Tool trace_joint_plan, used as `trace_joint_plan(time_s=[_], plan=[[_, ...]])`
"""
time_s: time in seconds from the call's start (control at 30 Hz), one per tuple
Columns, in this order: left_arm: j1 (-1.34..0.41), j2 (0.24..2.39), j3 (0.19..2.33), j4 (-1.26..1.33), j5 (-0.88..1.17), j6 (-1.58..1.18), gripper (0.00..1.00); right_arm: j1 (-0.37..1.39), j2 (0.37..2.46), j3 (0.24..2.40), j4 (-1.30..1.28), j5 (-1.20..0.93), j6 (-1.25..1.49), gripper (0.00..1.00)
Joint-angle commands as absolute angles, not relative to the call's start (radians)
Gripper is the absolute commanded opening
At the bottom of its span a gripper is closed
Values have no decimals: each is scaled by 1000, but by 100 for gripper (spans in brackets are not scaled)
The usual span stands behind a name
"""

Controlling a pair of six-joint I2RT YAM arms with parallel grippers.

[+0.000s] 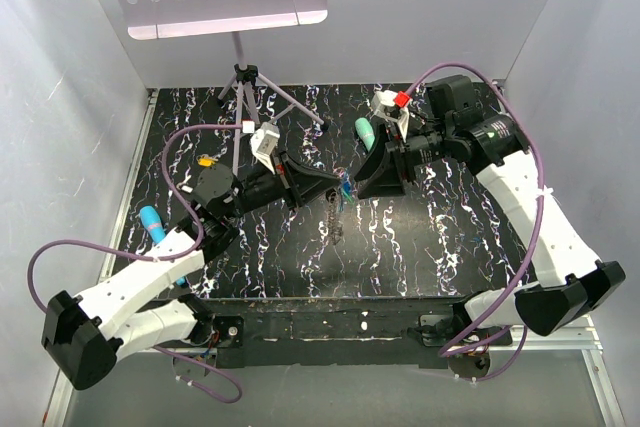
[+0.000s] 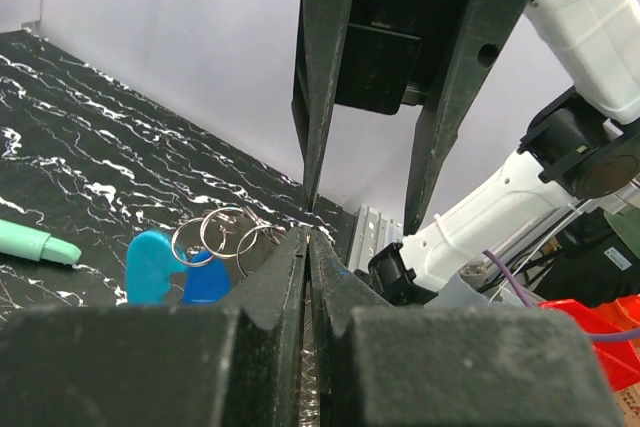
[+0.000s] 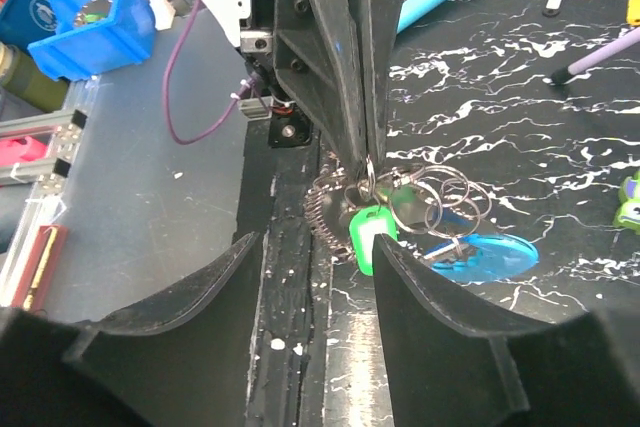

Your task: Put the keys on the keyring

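My left gripper (image 1: pixel 333 187) is shut on the keyring (image 1: pixel 343 190) and holds it above the table middle. Its grey chain hangs down and shows between the shut fingers in the left wrist view (image 2: pixel 308 237). Blue plastic clasp pieces (image 3: pixel 480 253), several steel rings (image 3: pixel 440 197) and a square bright-green tag (image 3: pixel 368 237) hang from it. My right gripper (image 1: pixel 374 175) is open and empty, facing the left fingers, with the bundle just beyond its tips (image 3: pixel 315 247). A yellow-orange key (image 1: pixel 205 160) lies on the table at the left. A light green key (image 3: pixel 628 205) lies at the frame edge.
A cyan pen (image 1: pixel 151 222) lies near the left arm and a teal pen (image 1: pixel 365 131) lies behind the right gripper. A tripod stand (image 1: pixel 243 82) stands at the back under a perforated white board. White walls close in the table on three sides.
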State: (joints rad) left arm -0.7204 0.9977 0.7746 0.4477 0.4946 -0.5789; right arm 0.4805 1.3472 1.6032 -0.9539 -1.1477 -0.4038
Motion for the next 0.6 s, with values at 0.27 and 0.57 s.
trace_joint_plan(time_s=[0.27, 0.57], plan=[[-724, 1034, 802, 512, 526, -623, 0, 543, 1373, 1646, -873, -1060, -370, 46], [-723, 1032, 787, 541, 529, -640, 0, 548, 1376, 1638, -873, -999, -393, 41]])
